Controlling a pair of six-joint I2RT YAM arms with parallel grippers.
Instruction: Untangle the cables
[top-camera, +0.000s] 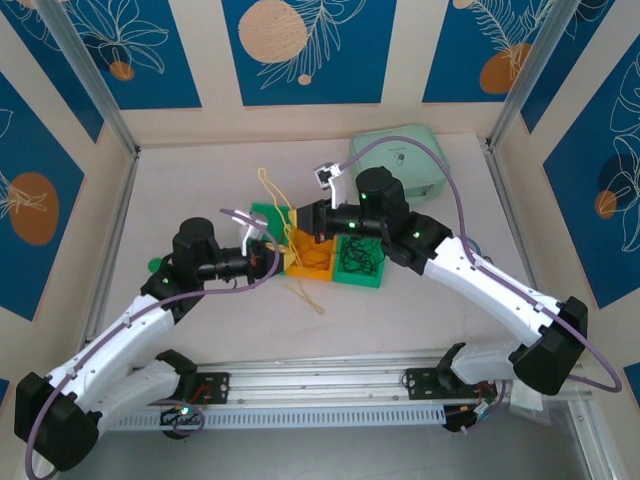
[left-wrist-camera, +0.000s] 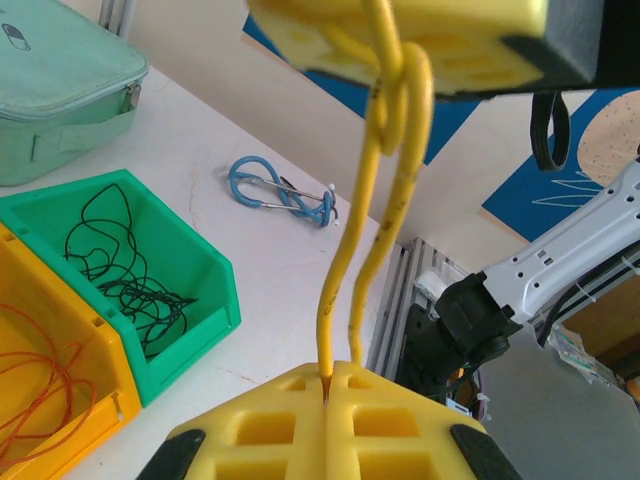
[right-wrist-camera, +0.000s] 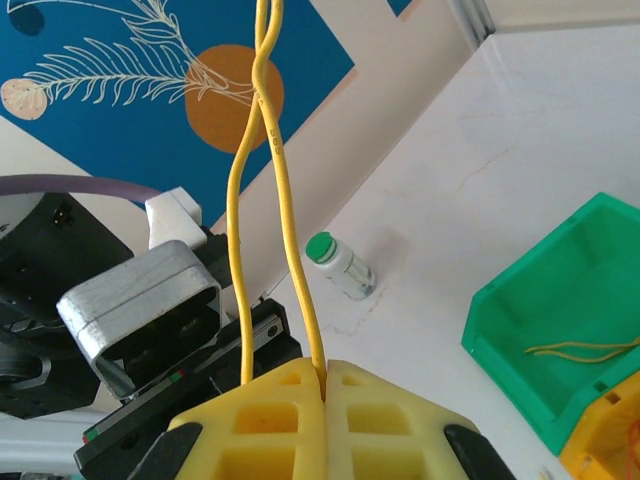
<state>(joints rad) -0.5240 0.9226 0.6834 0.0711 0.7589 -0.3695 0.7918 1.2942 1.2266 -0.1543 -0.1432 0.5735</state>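
Left claw (left-wrist-camera: 328, 372), right claw (right-wrist-camera: 322, 368) tight on yellow cable (left-wrist-camera: 383, 120) — thin, knotted.

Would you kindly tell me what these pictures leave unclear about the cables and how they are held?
- Right wrist view: the yellow cable rises from the shut right gripper and is cut off by the top edge.
- Left wrist view: above the shut left gripper, the knot sits against the blurred right gripper; its crossings are unclear.
- Top view: the black cables in the green bin are too small to count.
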